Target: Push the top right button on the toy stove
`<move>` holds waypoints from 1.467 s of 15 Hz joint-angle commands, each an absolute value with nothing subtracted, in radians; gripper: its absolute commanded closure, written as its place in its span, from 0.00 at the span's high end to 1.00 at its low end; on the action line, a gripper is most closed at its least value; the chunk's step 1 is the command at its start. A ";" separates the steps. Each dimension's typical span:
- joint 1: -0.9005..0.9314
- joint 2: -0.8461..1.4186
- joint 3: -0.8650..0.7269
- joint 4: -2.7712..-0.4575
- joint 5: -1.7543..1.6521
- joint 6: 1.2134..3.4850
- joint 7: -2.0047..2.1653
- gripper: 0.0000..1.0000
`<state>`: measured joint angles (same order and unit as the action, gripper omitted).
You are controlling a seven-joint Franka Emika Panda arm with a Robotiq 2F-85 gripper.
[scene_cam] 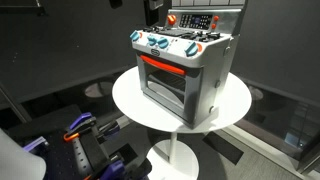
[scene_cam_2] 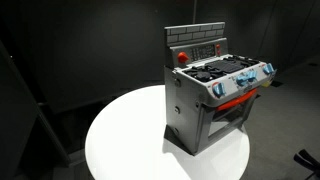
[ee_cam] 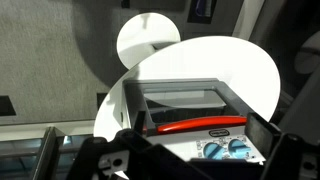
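The toy stove [scene_cam: 185, 70] is silver-grey with a red strip above its glass door and blue and red knobs. It stands on a round white table in both exterior views [scene_cam_2: 215, 95]. Its upright back panel [scene_cam_2: 197, 46] carries a red button and a row of small buttons. My gripper [ee_cam: 200, 160] hangs over the stove's front; its dark fingers sit far apart at the bottom corners of the wrist view, open and empty. The glass door, red strip and blue knobs [ee_cam: 225, 150] lie between them. In an exterior view the gripper [scene_cam: 152, 12] is a dark shape left of the back panel.
The white table [scene_cam: 130, 95] [scene_cam_2: 120, 140] has bare surface around the stove. Its round white base [ee_cam: 150, 35] shows on the floor. Blue and black equipment [scene_cam: 85, 130] stands low beside the table. Dark curtains surround the scene.
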<state>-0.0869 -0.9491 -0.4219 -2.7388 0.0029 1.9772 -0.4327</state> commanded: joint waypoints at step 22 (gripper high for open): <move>-0.060 -0.563 -0.220 -2.458 0.064 2.291 -0.196 1.00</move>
<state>-0.0466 -0.6755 -0.2694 -2.5367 0.0625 2.2358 -0.2666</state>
